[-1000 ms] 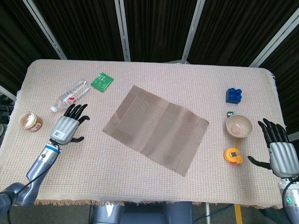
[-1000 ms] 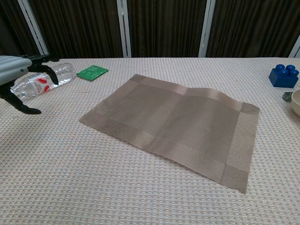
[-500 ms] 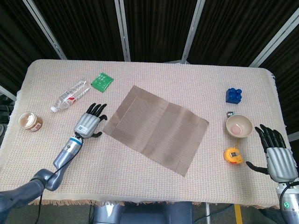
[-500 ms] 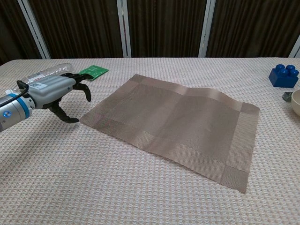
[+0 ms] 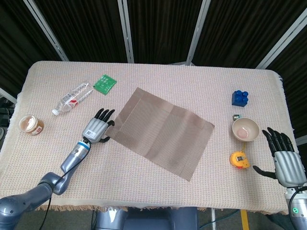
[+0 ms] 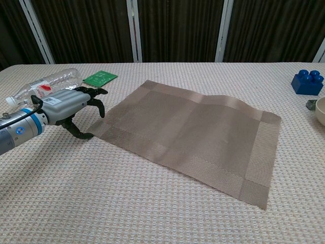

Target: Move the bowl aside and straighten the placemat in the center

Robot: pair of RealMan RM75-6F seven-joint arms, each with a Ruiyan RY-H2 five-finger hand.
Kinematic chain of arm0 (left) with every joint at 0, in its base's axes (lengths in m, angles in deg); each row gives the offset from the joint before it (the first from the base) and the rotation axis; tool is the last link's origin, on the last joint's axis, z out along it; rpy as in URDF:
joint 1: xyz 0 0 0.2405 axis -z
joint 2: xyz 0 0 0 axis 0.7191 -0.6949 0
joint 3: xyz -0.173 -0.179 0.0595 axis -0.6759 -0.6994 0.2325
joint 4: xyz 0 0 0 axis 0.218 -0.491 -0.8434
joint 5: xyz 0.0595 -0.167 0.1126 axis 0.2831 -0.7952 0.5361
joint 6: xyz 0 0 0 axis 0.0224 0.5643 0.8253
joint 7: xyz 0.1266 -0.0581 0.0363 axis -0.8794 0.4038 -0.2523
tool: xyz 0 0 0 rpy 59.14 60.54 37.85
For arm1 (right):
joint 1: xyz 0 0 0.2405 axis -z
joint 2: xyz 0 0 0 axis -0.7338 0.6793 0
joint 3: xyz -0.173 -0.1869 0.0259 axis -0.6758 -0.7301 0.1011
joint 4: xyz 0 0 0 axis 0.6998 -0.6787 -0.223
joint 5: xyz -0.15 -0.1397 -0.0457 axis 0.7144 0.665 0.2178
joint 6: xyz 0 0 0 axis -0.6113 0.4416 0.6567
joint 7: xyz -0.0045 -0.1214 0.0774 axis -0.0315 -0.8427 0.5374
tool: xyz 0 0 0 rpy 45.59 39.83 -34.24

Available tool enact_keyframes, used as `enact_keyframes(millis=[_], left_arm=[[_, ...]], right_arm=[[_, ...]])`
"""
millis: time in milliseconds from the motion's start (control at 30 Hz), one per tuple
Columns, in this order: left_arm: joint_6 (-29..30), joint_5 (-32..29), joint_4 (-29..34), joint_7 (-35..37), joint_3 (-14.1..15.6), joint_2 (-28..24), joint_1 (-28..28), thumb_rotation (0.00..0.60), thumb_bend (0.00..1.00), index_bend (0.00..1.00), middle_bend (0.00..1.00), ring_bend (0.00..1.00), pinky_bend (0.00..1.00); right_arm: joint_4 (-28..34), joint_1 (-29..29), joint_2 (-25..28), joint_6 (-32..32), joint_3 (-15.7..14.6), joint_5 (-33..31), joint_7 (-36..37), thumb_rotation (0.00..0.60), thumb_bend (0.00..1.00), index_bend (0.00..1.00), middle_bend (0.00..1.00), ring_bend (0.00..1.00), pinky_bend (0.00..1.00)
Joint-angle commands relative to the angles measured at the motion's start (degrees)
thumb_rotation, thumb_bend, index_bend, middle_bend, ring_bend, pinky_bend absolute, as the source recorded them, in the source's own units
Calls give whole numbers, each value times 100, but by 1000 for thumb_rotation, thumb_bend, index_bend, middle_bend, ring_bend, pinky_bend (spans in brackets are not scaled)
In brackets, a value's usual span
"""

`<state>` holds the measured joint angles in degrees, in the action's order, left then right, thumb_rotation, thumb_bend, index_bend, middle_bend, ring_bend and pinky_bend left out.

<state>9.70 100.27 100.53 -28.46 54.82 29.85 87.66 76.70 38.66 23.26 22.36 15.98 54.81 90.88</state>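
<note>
My left hand (image 5: 97, 128) sits open at the crooked placemat's (image 5: 159, 132) near-left corner; my open right hand (image 5: 284, 160) is far off, beside the bowl (image 5: 245, 129).

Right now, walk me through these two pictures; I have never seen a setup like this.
This is a robot with two arms, each ending in a mechanical hand, working at a table covered in woven cloth. One picture looks down from the robot's head; the other looks forward from its chest.

In the middle lies a brown placemat, turned crooked. The left hand is at the placemat's left corner, fingers spread over its edge; whether it grips the mat cannot be told. The right hand is open near the table's right edge, holding nothing.

Beside it sits a bowl, with a yellow tape measure and a blue toy brick nearby. On the left lie a plastic bottle, a green packet and a small round tub.
</note>
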Motion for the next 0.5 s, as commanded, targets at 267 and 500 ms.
enact_keyframes(millis=[267,500], left_arm=[[114,-33,-36,106,-14,-111,-3,600,226,359,0,0,0],[154,-13,139,126,59,-321,-55,600,225,355,0,0,0]], right_arm=[[25,42,33,43,52,42,58,600,0,0,0,0,0],[46,55,38,38,61,94,51,600,0,0,0,0,0]])
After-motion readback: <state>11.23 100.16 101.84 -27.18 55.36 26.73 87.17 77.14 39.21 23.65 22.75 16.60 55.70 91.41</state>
